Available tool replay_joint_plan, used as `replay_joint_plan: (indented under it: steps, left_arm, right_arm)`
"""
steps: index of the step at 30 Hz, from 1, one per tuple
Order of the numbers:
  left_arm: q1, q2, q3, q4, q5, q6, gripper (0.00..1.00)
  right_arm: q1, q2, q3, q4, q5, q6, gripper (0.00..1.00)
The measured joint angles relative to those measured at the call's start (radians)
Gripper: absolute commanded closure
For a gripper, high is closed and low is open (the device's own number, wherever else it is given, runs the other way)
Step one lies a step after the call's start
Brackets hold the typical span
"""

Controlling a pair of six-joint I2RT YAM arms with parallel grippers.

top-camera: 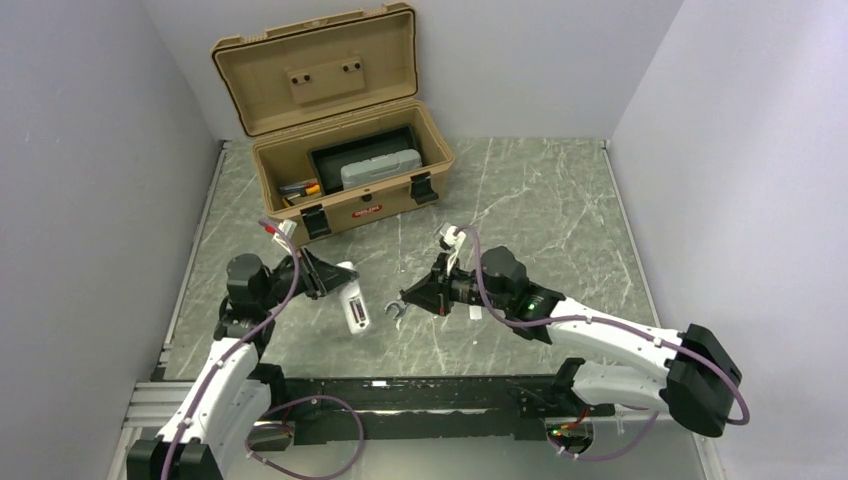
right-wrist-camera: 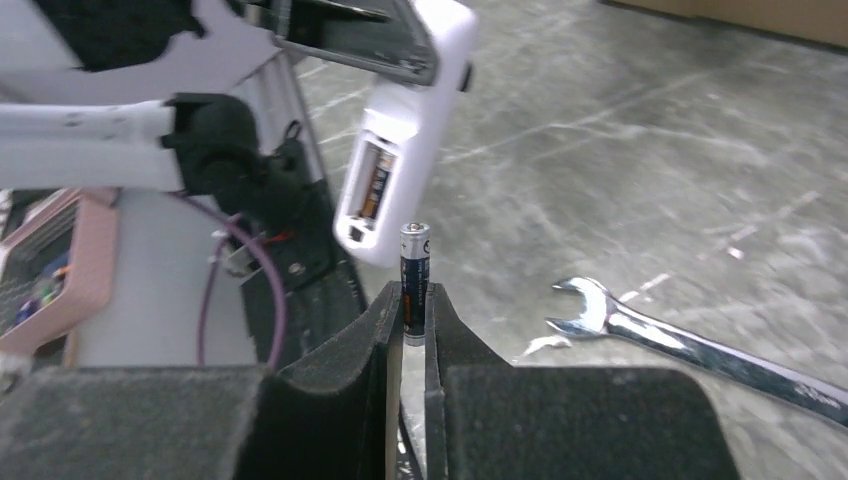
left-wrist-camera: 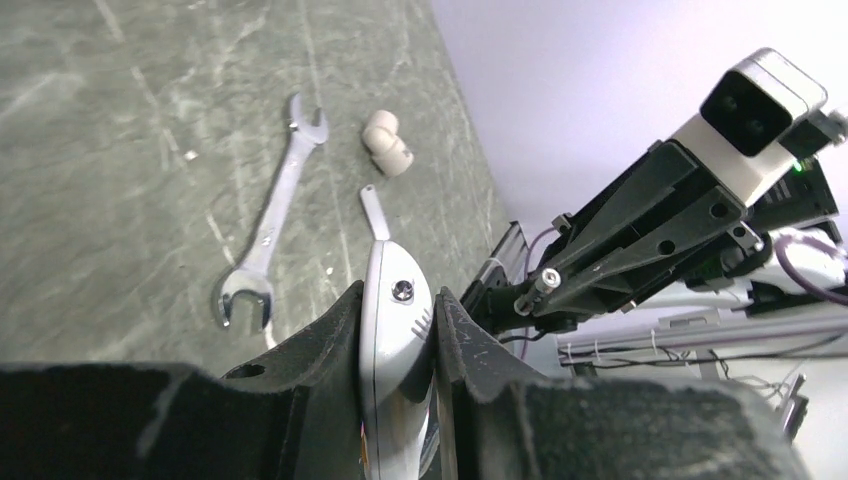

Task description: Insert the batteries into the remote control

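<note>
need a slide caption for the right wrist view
Right jaws pinch a dark cylindrical battery upright near the slim white plastic remote control, one cell already in its bay

Lab cell: plain walls, marbled tabletop, toolbox.

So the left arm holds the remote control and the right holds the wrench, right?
No: the right fingers hold a battery, as the right wrist view shows; the wrench lies on the table. The left fingers do hold the remote control.
</note>
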Motion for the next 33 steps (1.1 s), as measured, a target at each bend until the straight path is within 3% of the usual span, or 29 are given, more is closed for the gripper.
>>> replay_joint_plan:
  steps: [7,16,33]
  left_arm:
    - [-0.091,-0.031,-0.093,0.29,-0.04,-0.133,1.0]
    - [-0.189,0.019,-0.119,0.524,-0.095,-0.212,1.0]
    - [-0.234,0.044,-0.126,0.718,-0.101,-0.226,1.0]
  right_arm:
    - [0.001,-0.096,-0.029,0.048,-0.172,-0.01,1.0]
    - [0.001,-0.117,-0.029,0.031,-0.223,-0.015,1.0]
    - [0.001,-0.143,-0.045,0.026,-0.258,-0.018,1.0]
